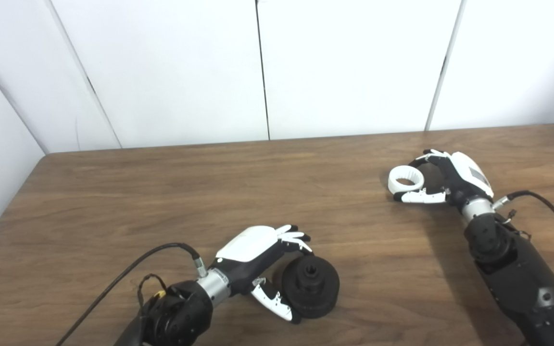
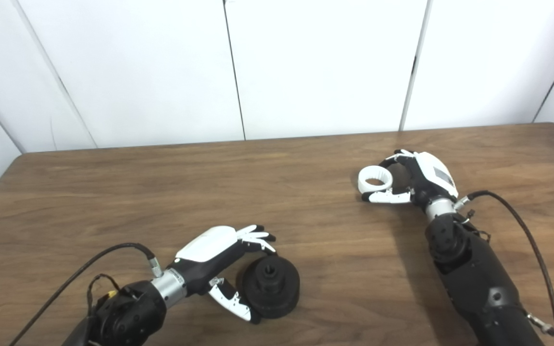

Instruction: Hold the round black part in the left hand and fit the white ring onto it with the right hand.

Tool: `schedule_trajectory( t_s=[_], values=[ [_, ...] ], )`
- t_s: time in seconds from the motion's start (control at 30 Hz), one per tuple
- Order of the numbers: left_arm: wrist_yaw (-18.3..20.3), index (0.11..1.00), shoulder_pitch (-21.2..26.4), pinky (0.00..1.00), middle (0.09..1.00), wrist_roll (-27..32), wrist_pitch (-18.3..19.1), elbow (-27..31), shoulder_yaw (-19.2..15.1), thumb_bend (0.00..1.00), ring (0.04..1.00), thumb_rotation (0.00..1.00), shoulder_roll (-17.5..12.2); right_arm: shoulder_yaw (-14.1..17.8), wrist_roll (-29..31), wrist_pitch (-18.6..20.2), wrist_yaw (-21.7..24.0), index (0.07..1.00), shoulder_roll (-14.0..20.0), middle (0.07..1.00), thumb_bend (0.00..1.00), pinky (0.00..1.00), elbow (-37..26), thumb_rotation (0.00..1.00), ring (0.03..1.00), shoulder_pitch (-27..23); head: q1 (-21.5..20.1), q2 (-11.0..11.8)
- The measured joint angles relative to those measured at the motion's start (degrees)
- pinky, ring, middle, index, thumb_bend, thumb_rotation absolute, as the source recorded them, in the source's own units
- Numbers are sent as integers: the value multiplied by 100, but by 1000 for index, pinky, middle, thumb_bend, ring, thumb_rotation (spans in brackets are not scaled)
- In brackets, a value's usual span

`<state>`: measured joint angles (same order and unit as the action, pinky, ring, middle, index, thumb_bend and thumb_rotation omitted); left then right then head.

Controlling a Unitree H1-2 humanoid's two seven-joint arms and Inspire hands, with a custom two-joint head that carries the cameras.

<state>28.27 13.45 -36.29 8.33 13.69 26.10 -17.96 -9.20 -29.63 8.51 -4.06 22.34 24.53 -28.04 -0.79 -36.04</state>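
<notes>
A brown wooden table (image 1: 161, 192) fills the foreground. Behind it stand white wall panels (image 1: 354, 67) (dark seams between them) — evenly lit.

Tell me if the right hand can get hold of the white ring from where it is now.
Probably yes. The right hand is already beside the white ring, its fingers curving round the far side and its thumb along the near side. Nothing else on the table stands between them.

No readable text, labels, brands, numbers or signs showing anywhere in either view.
</notes>
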Motion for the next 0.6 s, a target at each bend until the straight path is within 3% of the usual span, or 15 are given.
schedule_trajectory(
  t_s=[0.6],
  values=[
    [25,703,4,885,920,4,9,0,-10,923,985,192,0,-2,6,-67,-63,641,-2,900,854,888,49,353,960,0,-9,9]
  ],
)
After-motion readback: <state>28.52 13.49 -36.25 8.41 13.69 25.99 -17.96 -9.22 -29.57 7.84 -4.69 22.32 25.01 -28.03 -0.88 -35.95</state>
